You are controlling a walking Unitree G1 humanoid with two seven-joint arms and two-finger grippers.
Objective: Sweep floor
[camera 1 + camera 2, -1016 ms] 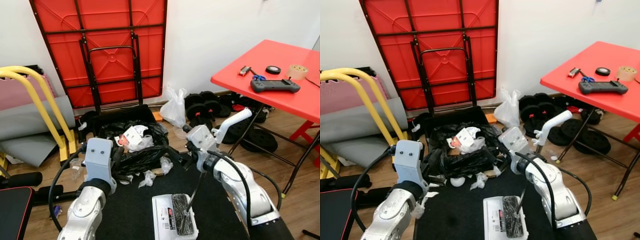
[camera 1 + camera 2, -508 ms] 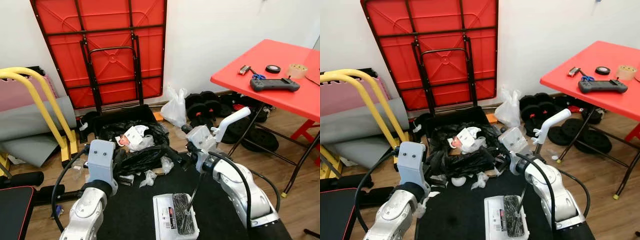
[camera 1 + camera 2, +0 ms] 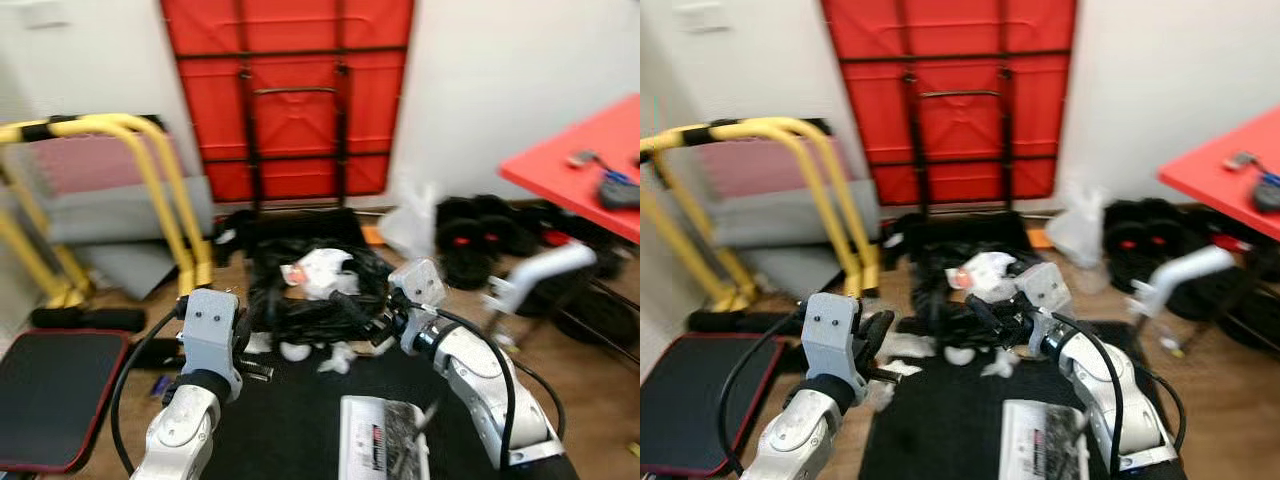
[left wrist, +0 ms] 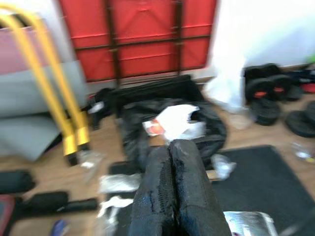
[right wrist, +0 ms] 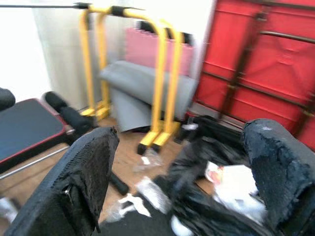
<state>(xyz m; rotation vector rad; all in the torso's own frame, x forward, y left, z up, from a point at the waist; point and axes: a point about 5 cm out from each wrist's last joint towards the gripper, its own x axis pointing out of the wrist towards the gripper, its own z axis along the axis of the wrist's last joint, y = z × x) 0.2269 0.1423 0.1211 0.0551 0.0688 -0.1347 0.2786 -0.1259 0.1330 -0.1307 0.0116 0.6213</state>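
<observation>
Black crumpled plastic rubbish bag, lying on the wood floor at mid-frame of the head views, with a white and red wrapper on top; scattered white paper scraps just below it, along the upper edge of the black floor mat. White dustpan with a dark brush head at lower centre of the frame, resting on the mat; a thin dark handle rises from it beside the right arm, blurred, contact not discernible. Right claw: fingers spread wide, holding nothing, reaching over the bag. Left claw: fingers pressed together, empty, at lower left. Red folded table against the wall, upper centre; yellow tubular frame at left. Step judged: repositioning before gathering litter. Next move calls for bringing the right claw to the bag and the white wrapper.
</observation>
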